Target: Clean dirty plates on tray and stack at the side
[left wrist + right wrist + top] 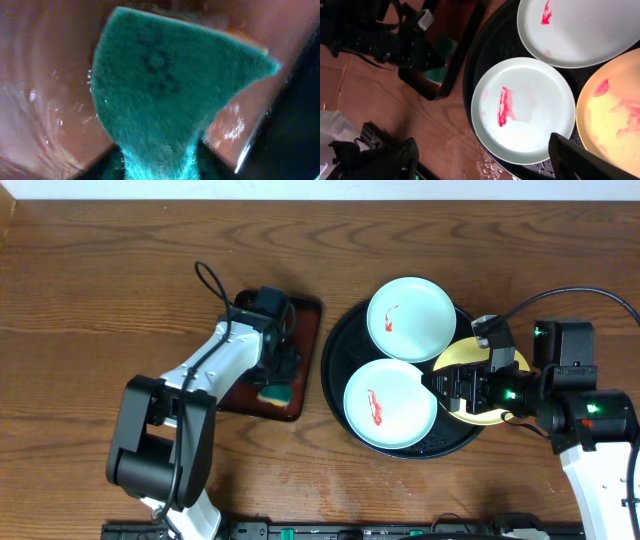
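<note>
Three dirty plates lie on the round black tray (336, 360). The far mint-white plate (411, 318) and the near mint-white plate (390, 404) each carry a red smear. The yellow plate (462, 353) at the right is partly hidden under my right gripper (446, 392). That gripper is open and empty, with its fingers spread on either side of the near plate in the right wrist view (484, 144). That view also shows the near plate (525, 107), the far plate (580, 30) and the smeared yellow plate (615, 115). My left gripper (279, 370) is partly open around a green sponge (170, 85).
The sponge (274, 394) rests on a rectangular dark-brown tray (308, 330), left of the black tray. Water drops lie on the wooden table (300, 470) in front of the trays. The left arm's cable loops behind the brown tray.
</note>
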Controlling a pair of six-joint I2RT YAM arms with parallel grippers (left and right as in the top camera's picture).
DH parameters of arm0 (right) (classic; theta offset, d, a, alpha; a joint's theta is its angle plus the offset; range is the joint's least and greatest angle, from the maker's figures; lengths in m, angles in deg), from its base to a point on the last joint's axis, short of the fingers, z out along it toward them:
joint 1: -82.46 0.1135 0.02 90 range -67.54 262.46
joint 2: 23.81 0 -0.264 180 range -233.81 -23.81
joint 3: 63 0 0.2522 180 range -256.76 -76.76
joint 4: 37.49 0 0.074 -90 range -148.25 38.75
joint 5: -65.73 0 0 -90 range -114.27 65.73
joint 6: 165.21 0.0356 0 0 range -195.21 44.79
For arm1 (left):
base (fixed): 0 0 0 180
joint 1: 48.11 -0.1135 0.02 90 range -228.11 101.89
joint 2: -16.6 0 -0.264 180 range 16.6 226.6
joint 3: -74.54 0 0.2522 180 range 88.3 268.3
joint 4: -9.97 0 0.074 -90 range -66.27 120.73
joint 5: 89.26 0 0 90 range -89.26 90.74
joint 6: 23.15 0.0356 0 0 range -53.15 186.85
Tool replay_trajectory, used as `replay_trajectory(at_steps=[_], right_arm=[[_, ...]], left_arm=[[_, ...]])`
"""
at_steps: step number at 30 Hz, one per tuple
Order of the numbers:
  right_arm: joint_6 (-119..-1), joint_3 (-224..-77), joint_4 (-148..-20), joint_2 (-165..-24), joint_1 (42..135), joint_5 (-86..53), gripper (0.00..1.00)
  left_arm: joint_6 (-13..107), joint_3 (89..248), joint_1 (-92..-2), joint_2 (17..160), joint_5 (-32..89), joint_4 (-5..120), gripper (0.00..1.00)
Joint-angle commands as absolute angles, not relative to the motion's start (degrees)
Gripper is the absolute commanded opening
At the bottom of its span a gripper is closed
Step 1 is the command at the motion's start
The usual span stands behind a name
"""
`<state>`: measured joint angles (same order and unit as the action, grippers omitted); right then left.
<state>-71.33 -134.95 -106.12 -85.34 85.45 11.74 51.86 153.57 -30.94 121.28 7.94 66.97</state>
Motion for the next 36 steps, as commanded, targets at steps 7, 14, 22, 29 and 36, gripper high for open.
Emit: replay_trajectory(at_steps=[7, 14, 22, 29, 36], right_arm=[[-71.0, -135.7, -106.1, -85.3, 85.8, 11.8, 0.81], [-71.0, -135.7, -106.4, -85.3, 85.8, 11.8, 0.91], [-71.0, -135.7, -106.8, -85.3, 85.8, 11.8, 0.99], [-63.6, -134.7, -112.3, -88.2, 85.8, 0.6, 0.87], [-63.1, -134.3, -113.2, -94.9, 85.9, -0.9, 0.57]], left_arm=[[51.6, 157.4, -31.2, 114.9, 6.7, 69.0, 0.58], [51.5, 154.2, -31.2, 117.6, 4.1, 66.2, 0.58], [51.5, 152.3, -30.8, 123.8, 5.4, 63.2, 0.29], [51.5, 152.4, -30.8, 124.7, 5.4, 62.6, 0.07], [51.6, 157.0, -30.8, 122.4, 5.4, 69.2, 0.07]])
